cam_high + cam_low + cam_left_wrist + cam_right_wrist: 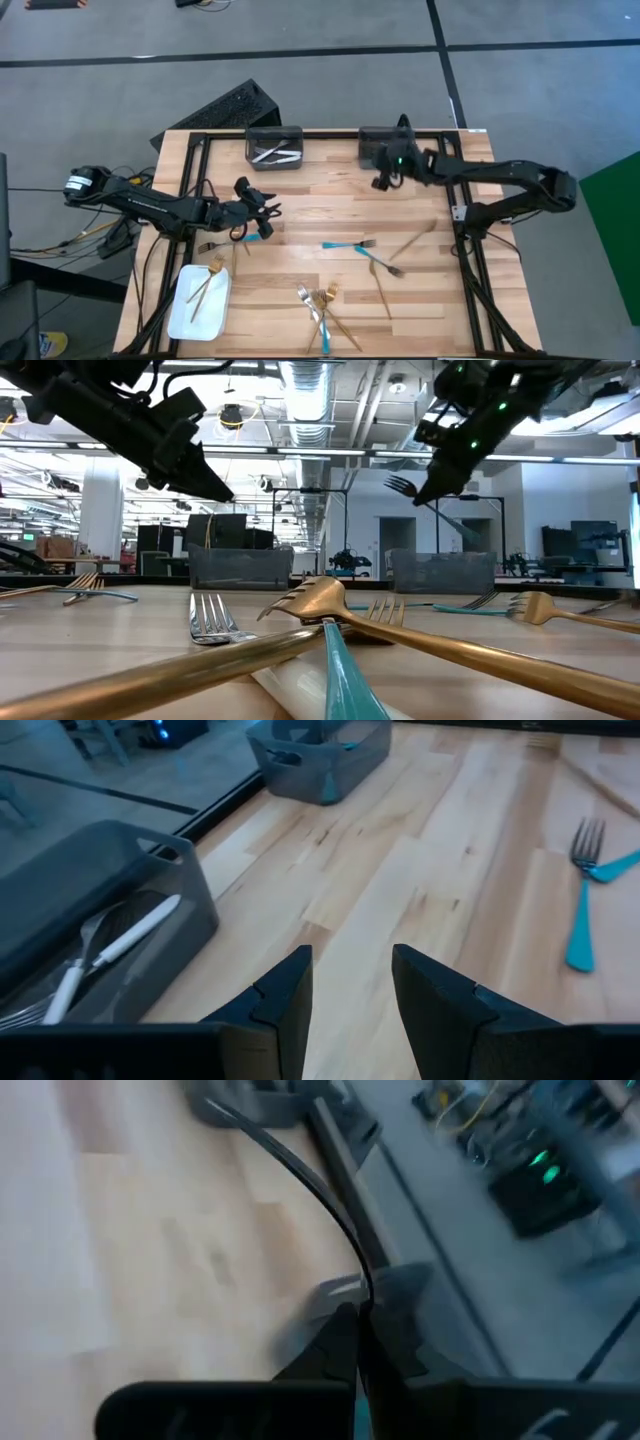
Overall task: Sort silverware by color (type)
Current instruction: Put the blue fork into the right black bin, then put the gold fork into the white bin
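Note:
Gold, silver and turquoise-handled forks lie scattered on the wooden table: a turquoise fork, gold forks, and a mixed heap near the front edge. My right gripper hangs just in front of the right dark bin, shut on a fork whose colour I cannot tell. My left gripper is open above bare wood, with a turquoise fork beside it. In the left wrist view the left gripper has nothing between its fingers. My right gripper pinches the fork's slim handle between its two shut fingers. The fork is lifted clear of the table. In the low view its tines stick out sideways from the fingertips, high above the tabletop.
The left dark bin at the far edge holds pale utensils. A white tray at the near left corner carries a gold fork. The table's middle strip between the two arms is bare wood. Black frame rails border the table.

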`<state>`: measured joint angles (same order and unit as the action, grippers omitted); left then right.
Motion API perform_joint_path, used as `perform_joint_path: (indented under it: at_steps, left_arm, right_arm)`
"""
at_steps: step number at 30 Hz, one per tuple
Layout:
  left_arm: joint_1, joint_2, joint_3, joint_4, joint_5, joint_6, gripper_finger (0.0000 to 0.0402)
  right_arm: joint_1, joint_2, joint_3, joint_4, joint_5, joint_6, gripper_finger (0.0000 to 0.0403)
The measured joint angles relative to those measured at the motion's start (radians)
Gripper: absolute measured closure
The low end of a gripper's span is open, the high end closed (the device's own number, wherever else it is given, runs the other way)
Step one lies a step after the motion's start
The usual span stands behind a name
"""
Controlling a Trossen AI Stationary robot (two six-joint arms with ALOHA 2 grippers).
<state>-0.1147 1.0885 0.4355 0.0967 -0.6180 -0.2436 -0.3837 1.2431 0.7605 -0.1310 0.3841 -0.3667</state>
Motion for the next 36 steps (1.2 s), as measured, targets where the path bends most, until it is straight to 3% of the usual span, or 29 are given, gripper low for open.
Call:
perform_joint_path:
  at_steps: [3,8,14,18,22,24,27,31,36]
  left_arm:
    - [0.008,0.000,0.000,0.000,0.000,0.000,0.0273]
    - [0.008,0.000,0.000,-0.007,0.000,0.004,0.0273]
    - [0.008,0.000,0.000,-0.032,-0.012,0.011,0.0273]
    - [0.008,0.000,0.000,-0.028,-0.064,0.012,0.0273]
    - [0.016,0.000,0.000,-0.028,-0.066,0.011,0.0273]
    - [0.016,0.000,0.000,-0.031,-0.061,0.007,0.0273]
    - [0.016,0.000,0.000,-0.036,-0.062,0.009,0.0273]
    - [0.028,0.000,0.000,-0.032,-0.080,0.022,0.0273]
    - [0.061,0.000,0.000,-0.031,-0.075,-0.004,0.0273]
  right_arm:
    - [-0.103,0.039,0.000,0.095,-0.099,-0.122,0.0380]
    - [-0.230,0.117,0.001,0.134,-0.205,-0.130,0.0374]
    - [-0.287,0.199,0.001,0.098,-0.194,-0.101,0.0322]
    - [-0.267,0.210,0.001,0.083,-0.081,-0.046,0.0272]
    - [-0.210,0.153,0.001,-0.024,0.147,0.193,0.0231]
    - [-0.179,0.097,0.001,-0.165,0.157,0.390,0.0219]
    - [-0.125,0.012,0.002,-0.412,0.023,0.649,0.0209]
    - [-0.006,-0.092,0.002,-0.710,-0.195,0.796,0.0209]
    - [0.235,-0.167,0.001,-0.904,-0.198,1.121,0.0227]
